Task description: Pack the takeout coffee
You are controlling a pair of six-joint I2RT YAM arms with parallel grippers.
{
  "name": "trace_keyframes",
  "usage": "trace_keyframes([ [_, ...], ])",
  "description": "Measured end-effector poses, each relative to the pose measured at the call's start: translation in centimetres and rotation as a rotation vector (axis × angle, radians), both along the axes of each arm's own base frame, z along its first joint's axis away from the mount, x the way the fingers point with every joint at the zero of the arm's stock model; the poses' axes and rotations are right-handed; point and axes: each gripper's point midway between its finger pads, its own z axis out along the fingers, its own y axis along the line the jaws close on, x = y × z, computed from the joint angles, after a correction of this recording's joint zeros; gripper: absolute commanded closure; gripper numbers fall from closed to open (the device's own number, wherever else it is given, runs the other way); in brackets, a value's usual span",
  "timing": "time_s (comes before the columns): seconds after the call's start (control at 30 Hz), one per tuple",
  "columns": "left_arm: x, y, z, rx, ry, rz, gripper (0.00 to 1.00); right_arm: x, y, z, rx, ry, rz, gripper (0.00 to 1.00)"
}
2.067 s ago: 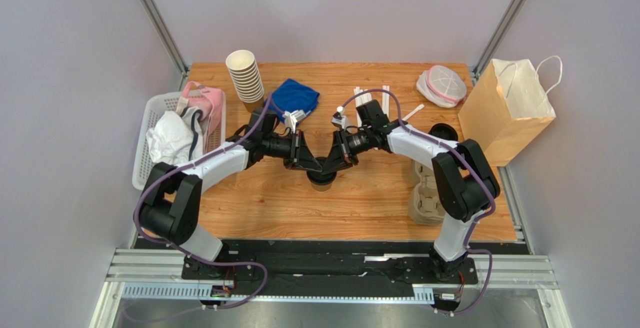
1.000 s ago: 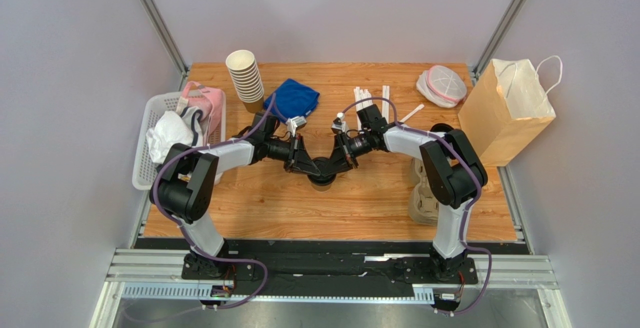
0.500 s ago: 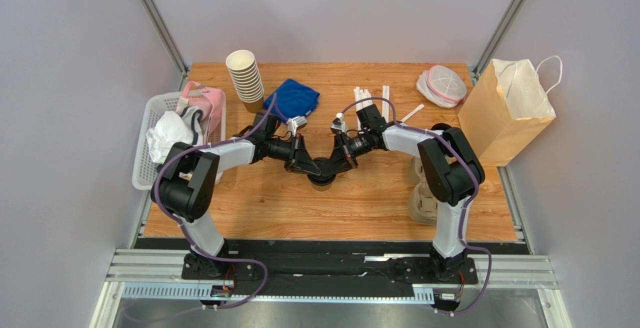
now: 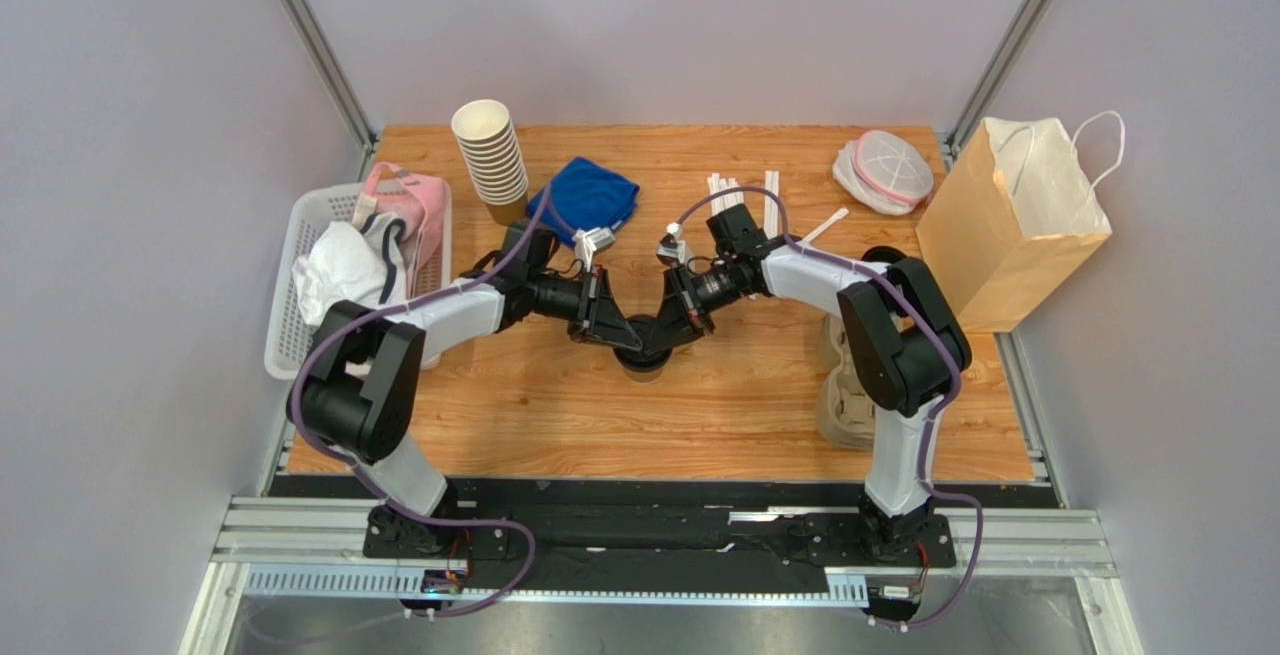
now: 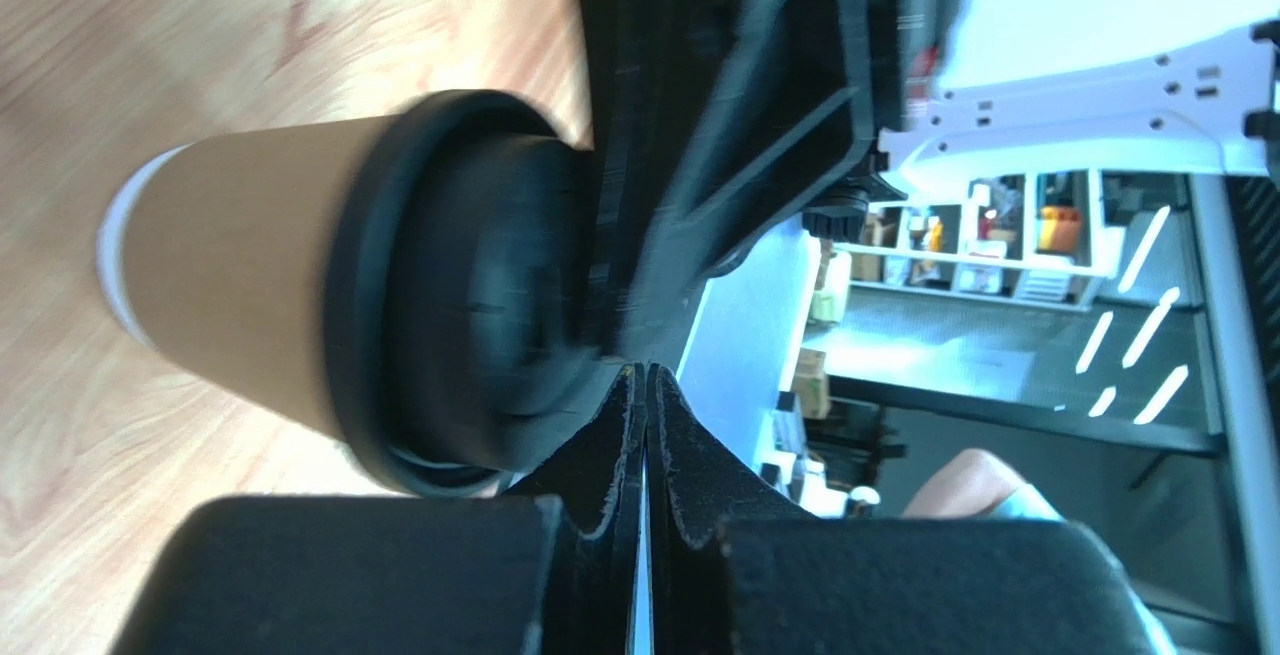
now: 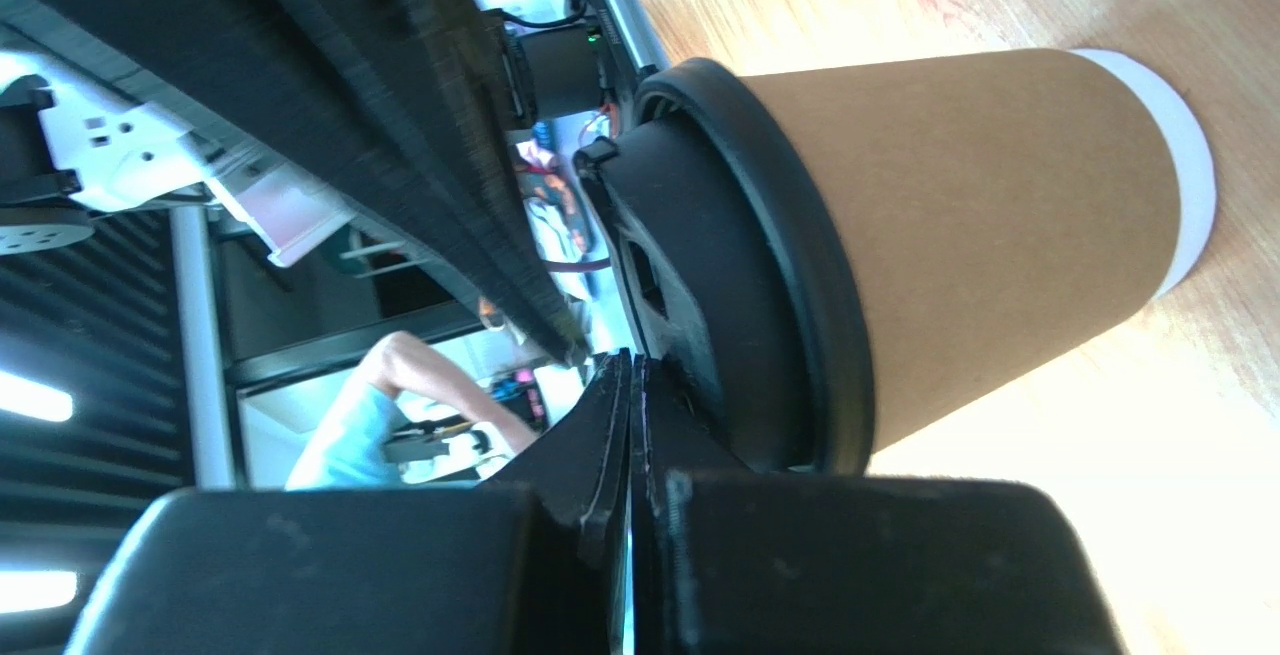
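The takeout coffee [image 4: 643,361], a brown kraft cup with a black lid, stands upright on the wood table's middle. My left gripper [image 4: 625,330] and right gripper [image 4: 667,328] meet tip to tip right over its lid, both shut with nothing between the fingers. The left wrist view has the cup [image 5: 226,288] and its lid [image 5: 451,310] just left of my shut left gripper [image 5: 646,373], with the right gripper's black body [image 5: 721,130] beyond. In the right wrist view my shut right gripper [image 6: 631,363] rests against the lid [image 6: 751,265] of the cup [image 6: 992,220].
A brown paper bag [image 4: 1016,220] stands open at the right edge. A pulp cup carrier [image 4: 846,385] lies front right. A stack of lidless cups [image 4: 492,157], a blue cloth [image 4: 589,193], white stirrers [image 4: 744,193], a white basket [image 4: 308,258] and a loose black lid [image 4: 890,256] ring the back.
Both shut grippers stay over the cup's lid. The left arm's elbow has swung slightly and the right wrist has hardly moved. The cup has not moved.
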Motion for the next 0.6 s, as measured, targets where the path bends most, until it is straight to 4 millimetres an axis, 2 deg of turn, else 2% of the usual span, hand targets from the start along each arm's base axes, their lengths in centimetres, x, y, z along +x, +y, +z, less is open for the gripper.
trace_keyframes([
  [0.13,-0.2,0.1,2.1,-0.025,-0.066,0.0,0.96,-0.1,0.3,0.5,-0.015,-0.027,0.004,1.0],
  [0.27,-0.1,0.4,3.9,-0.047,-0.116,0.013,0.96,0.1,0.6,1.8,-0.003,-0.056,0.008,1.0],
  [0.47,1.9,1.5,4.6,-0.046,-0.118,0.086,0.96,0.2,0.6,4.5,0.029,-0.116,0.004,1.0],
  [0.6,3.1,1.5,4.9,-0.048,-0.121,0.122,0.97,-0.4,0.3,4.5,0.022,-0.118,-0.014,1.0],
])
